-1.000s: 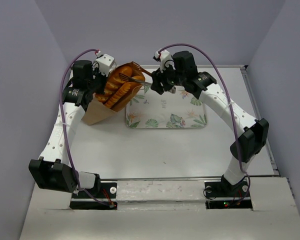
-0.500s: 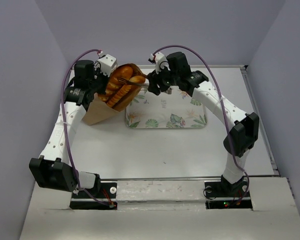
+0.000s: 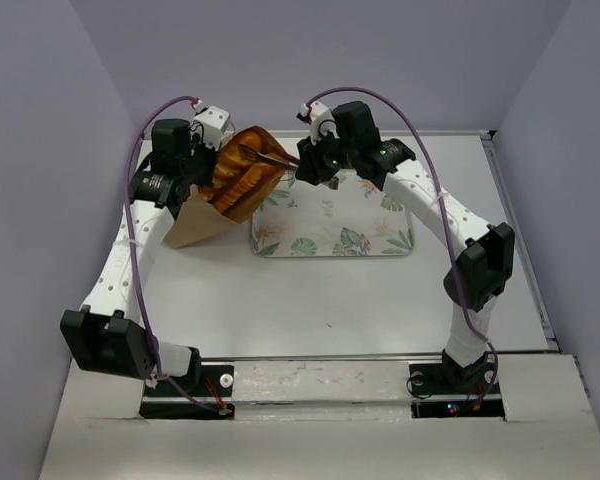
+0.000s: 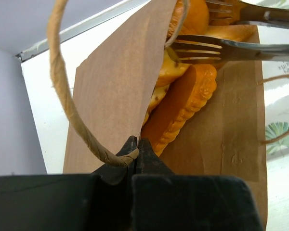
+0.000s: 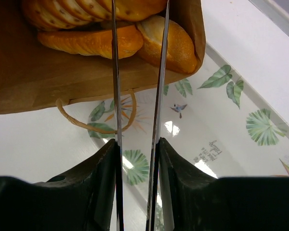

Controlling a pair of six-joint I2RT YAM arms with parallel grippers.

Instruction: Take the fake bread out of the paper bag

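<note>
The glossy golden-orange, crosswise-ridged loaves of fake bread (image 3: 242, 178) lie bunched inside the creased brown kraft paper bag (image 3: 190, 228) at the far left of the white table (image 3: 310, 300). Their long axes follow the bag's own line, a diagonal from the closed bottom at the near left to the open mouth at the far right. Rounded loaf ends show at the mouth and point toward the right arm and the far-left corner of the rectangular leaf-patterned tray (image 3: 330, 225), which sits just beside the bag.

The left gripper (image 4: 136, 149) is clamped tight on the bag's thin twisted-paper loop handle (image 4: 62, 96), with no gap between its black jaws. The handle arcs up from the grip beside a flat, matte paper wall.

The right gripper (image 4: 191, 28) carries long, thin metal fingers (image 5: 116, 96) ending in fork-like tines. They reach into the bag's mouth and stand partway apart and roughly parallel. In the left wrist view one set of tines lies on each side of a loaf end and touches the bread. Whether they are truly pinching that loaf cannot be told. The right wrist view shows the second loop handle (image 5: 86, 126) hanging below the bag's edge over the tray.
</note>
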